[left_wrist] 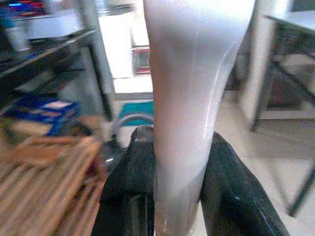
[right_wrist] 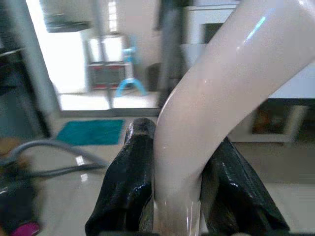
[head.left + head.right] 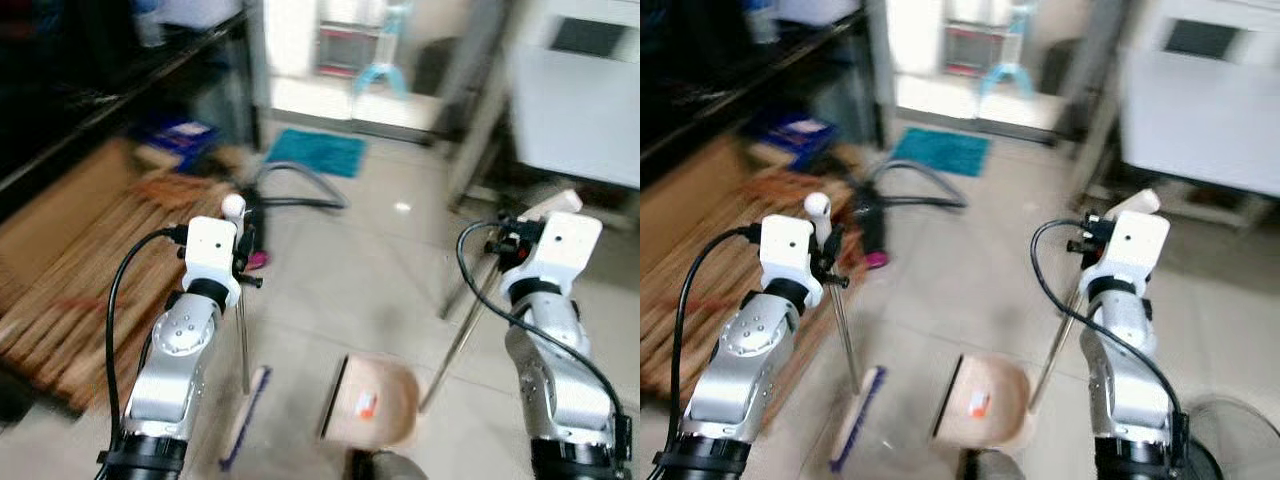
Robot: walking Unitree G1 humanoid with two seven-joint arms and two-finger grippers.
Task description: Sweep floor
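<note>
The black fingers [image 1: 133,196] of the left gripper [image 1: 177,191] are clamped on the pale grip of the broom handle [image 1: 192,98], and those of the right gripper [image 2: 177,191] are closed on the curved cream dustpan handle [image 2: 216,108]. From the left grip a thin metal rod is carried almost straight down to the broom head [image 3: 245,418], which lies on the tiled floor [image 3: 380,260]; from the right grip a slanted rod is led to the dustpan [image 3: 370,402], set just beside the broom head with its mouth turned toward it. For a clean sweep, the bristles are best kept flat on the tiles and drawn toward the pan in short strokes, with the pan lip pressed down. Both silver arms are held forward, elbows bent, wrists raised at about equal height. A teal mat [image 3: 315,152] and a grey hose [image 3: 300,185] lie farther off.
</note>
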